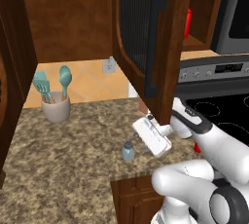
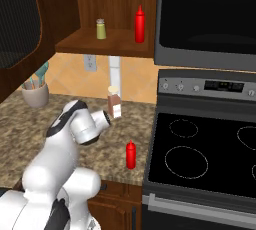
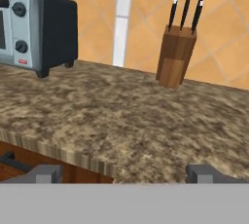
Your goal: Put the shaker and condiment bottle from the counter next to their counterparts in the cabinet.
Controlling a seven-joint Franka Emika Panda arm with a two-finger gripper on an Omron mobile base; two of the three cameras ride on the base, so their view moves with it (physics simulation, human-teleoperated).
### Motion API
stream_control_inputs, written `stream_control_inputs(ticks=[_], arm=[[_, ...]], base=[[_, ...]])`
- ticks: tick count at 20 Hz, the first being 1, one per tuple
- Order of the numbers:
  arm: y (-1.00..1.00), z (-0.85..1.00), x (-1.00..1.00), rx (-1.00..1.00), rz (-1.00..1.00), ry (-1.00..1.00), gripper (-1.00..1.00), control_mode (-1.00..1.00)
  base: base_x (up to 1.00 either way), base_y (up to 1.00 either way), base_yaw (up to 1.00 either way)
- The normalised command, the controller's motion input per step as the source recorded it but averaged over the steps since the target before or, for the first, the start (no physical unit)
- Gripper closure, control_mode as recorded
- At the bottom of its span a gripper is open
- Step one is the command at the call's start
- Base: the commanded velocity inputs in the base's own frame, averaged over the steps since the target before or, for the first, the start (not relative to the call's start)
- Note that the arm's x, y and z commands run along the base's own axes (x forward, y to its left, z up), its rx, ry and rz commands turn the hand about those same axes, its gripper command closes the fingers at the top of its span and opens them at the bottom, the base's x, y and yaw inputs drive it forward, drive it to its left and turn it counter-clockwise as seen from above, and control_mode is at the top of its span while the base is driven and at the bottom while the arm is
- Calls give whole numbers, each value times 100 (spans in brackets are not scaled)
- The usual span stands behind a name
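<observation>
Gripper (image 3: 125, 172) jaws spread wide apart, nothing between them; the two dark fingertips (image 3: 43, 173) sit at opposite ends of the hand view's lower edge. Hand is low over the counter (image 3: 121, 116), near its front edge, looking along the granite.

Ahead of the jaws and right: wooden knife block (image 3: 175, 55) with three black-handled knives, against the tiled wall. Ahead and left: toaster oven (image 3: 36, 30), black sides, silver front with knobs, also on the counter.

In the left base view the white hand (image 1: 153, 137) hangs just above the granite. The shaker (image 1: 128, 151) stands upright right beside it, toward the counter edge, apart from the fingers, not gripped.

The condiment bottle (image 2: 131, 154) stands upright near the counter's front edge, close to the stove (image 2: 200, 159), on the far side of the wrist from the shaker. Not touched either.

Above the hand: the cabinet door (image 1: 143, 33) swung open, ribbed panel and long black handle facing out. On the cabinet shelf (image 2: 80, 41), well above the jaws: a red bottle (image 2: 140, 24) and a small yellowish shaker with a grey cap (image 2: 101, 29), both upright, set apart from each other.

Further off along the counter by the wall: beige crock (image 1: 56, 106) holding teal utensils. A brown jar (image 2: 114, 102) sits at the back of the counter, near the stove.
</observation>
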Motion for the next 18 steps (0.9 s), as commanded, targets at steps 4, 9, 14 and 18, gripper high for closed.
stream_control_inputs(ticks=[4, 9, 14, 18], arm=[[8, -28, 20, 0, 3, 0, -100, -100], [0, -2, 27, 0, 0, 0, -100, -100], [0, 0, 18, 0, 0, 0, -100, -100], [0, -5, 11, 0, 1, 0, -100, -100]], base=[[0, 0, 0], [0, 0, 0], [0, 0, 0], [0, 0, 0]])
